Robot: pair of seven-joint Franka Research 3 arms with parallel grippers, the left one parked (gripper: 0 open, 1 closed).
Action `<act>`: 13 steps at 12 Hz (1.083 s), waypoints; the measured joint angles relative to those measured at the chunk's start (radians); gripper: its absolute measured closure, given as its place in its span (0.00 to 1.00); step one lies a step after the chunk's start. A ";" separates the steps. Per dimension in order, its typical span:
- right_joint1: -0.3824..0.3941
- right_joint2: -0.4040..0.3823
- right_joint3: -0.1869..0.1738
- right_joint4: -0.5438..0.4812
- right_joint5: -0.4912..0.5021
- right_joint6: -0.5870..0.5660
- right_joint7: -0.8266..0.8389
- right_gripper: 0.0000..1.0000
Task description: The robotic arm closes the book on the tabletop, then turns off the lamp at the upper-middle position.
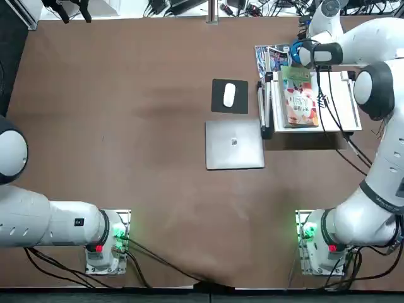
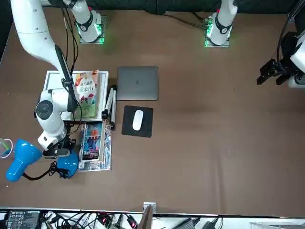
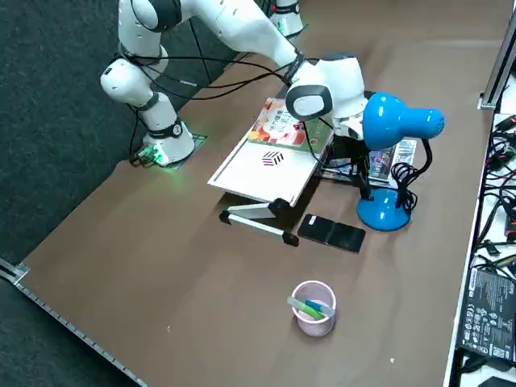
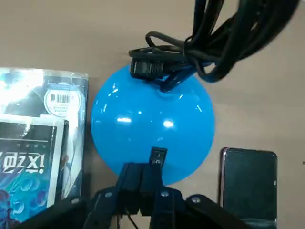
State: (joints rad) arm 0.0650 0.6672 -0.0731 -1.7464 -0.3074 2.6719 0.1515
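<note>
The green-covered book [image 1: 298, 98] lies closed on a white sloping stand [image 3: 262, 173] at the table's far right. Behind it stands the lamp, with its round blue base [image 4: 152, 124] and its blue head [image 3: 399, 121] on a thin black neck. My right gripper [image 4: 140, 171] is shut and points down onto the base. Its fingertips rest right beside the small black rocker switch [image 4: 158, 156]. In the front view the gripper [image 2: 57, 152] sits just above the base [image 2: 67, 164]. From overhead the arm hides most of the lamp [image 1: 297, 49].
A blue-pictured leaflet [image 2: 93, 143] lies beside the lamp base, and a black phone [image 3: 330, 234] on its other side. A coiled black cable [image 4: 214, 43] lies behind the base. A grey laptop [image 1: 234, 144], a white mouse [image 1: 229, 95] on its pad, and a pink cup [image 3: 313, 306] are nearby.
</note>
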 joint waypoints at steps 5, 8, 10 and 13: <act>0.000 0.006 0.000 0.000 -0.001 0.001 0.000 0.98; 0.001 0.006 0.000 0.001 -0.002 0.001 0.000 0.98; 0.004 0.006 0.001 0.001 -0.003 0.001 0.000 0.98; 0.008 0.007 0.009 0.002 -0.003 -0.008 0.000 0.98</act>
State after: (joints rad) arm 0.0734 0.6738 -0.0636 -1.7445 -0.3105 2.6642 0.1515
